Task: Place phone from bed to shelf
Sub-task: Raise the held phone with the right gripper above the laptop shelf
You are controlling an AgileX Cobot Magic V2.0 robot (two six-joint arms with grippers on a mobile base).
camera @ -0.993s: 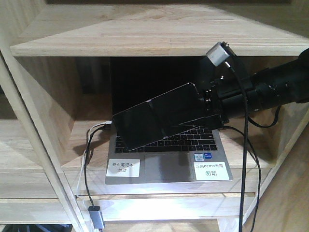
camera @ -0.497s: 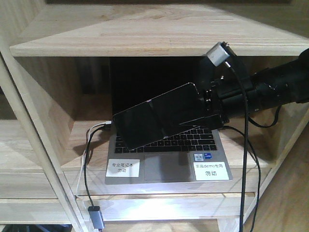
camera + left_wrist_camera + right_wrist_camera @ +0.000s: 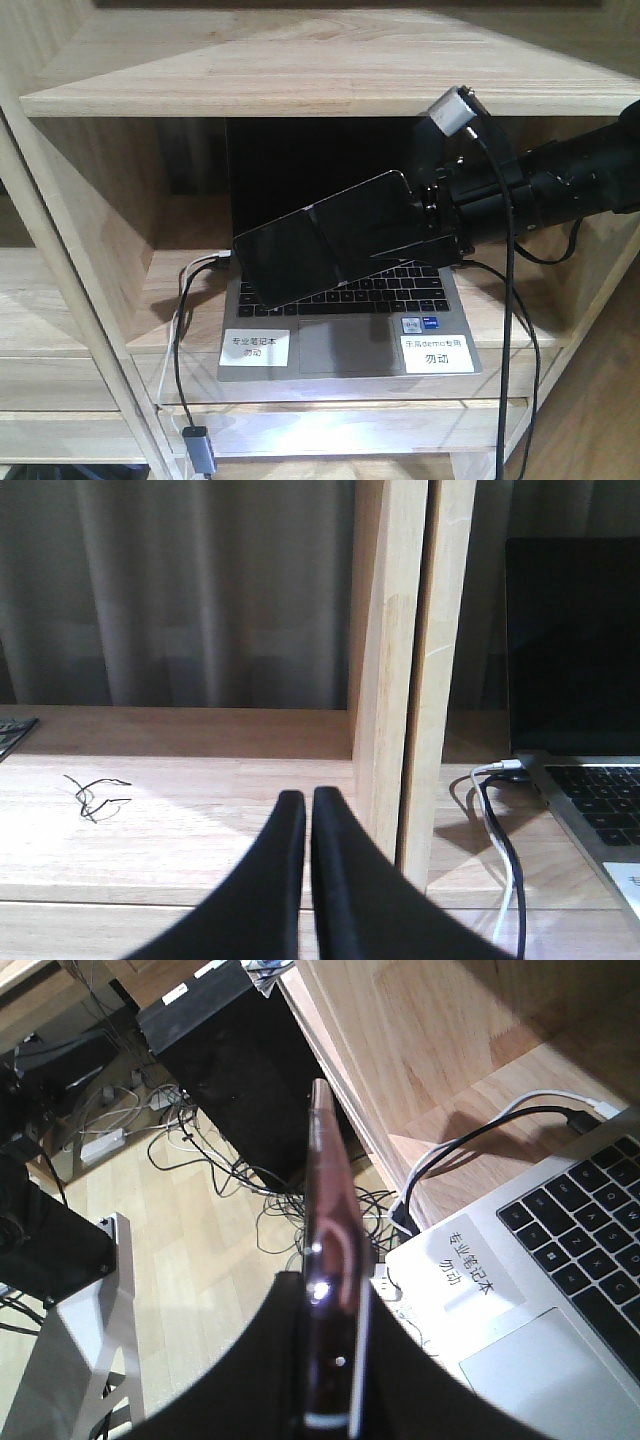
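At the far left, the left gripper (image 3: 308, 825), its black fingers pressed together on nothing, is hovering before a side compartment of the pale-wood shelf (image 3: 390, 680). Toward the middle, the flat glossy black phone (image 3: 320, 250) is hanging tilted, left end lower, above the keyboard of an open grey laptop (image 3: 350, 350) sitting on the shelf board. On the right, the black right gripper (image 3: 437, 222) is clamping the phone's raised end.
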